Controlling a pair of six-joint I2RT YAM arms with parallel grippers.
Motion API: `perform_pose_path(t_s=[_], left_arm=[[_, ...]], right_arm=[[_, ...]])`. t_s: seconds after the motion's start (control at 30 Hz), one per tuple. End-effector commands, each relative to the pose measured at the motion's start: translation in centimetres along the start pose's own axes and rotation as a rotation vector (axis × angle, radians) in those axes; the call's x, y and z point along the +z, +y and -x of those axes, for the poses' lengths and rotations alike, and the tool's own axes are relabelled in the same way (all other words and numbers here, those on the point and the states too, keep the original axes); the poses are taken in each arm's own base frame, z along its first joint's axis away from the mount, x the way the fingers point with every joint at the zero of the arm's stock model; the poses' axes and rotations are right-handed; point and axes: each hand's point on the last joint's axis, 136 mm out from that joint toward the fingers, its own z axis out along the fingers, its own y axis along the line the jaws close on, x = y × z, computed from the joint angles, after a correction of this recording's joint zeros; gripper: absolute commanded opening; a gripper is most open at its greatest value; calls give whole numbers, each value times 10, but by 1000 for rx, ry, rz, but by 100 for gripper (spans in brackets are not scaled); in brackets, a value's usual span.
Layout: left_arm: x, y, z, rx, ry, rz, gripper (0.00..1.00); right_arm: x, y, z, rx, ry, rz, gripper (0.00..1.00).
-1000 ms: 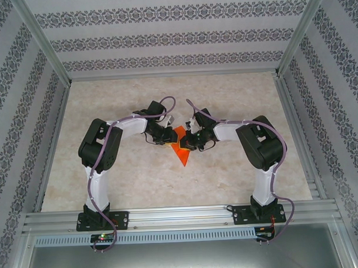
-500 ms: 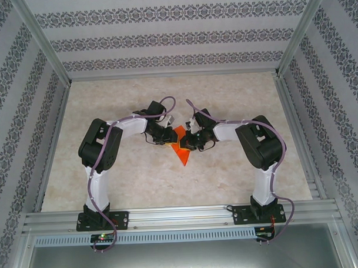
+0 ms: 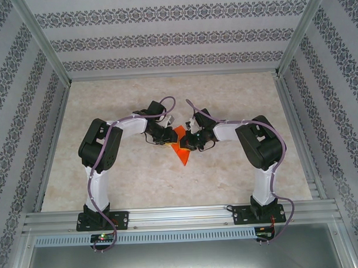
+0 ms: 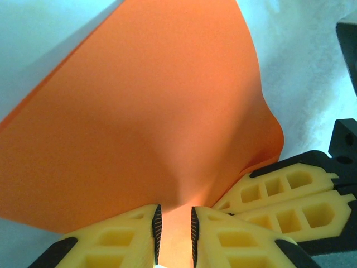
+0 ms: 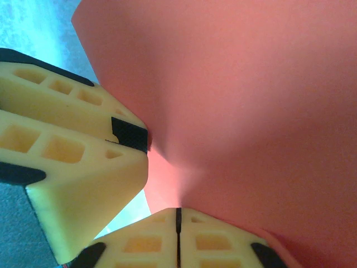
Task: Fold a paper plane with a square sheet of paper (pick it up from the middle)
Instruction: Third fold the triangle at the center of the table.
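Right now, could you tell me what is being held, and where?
The orange paper, pinched near one edge by the right tool.

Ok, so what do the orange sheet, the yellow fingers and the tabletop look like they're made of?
Sheet: thin paper, matte orange-red; it bends and dimples softly where it is pinched.
Fingers: probably moulded or printed plastic, pale yellow and dull, with hollow cells; black ribbed pads, possibly rubber.
Tabletop: beige with marble-like veining, so stone or a printed laminate; the look leaves that open.
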Motion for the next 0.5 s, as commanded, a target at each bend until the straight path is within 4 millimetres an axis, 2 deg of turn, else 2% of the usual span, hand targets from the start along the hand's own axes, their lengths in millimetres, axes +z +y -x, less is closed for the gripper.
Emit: perform_pose_path(t_s=[0.0,0.23,0.47], left_arm=[[7,6,-8,-15,33,-11,25],[-6,-4,-3,-2,-3,-20,26],[-20,-9,-5,0,-32,-21,26]], right_arm=[[3,-17,0,6,-9,-68,14],[2,-16,-1,5,-11,-60,31],[3,-18,-2,10,-13,-57,35]])
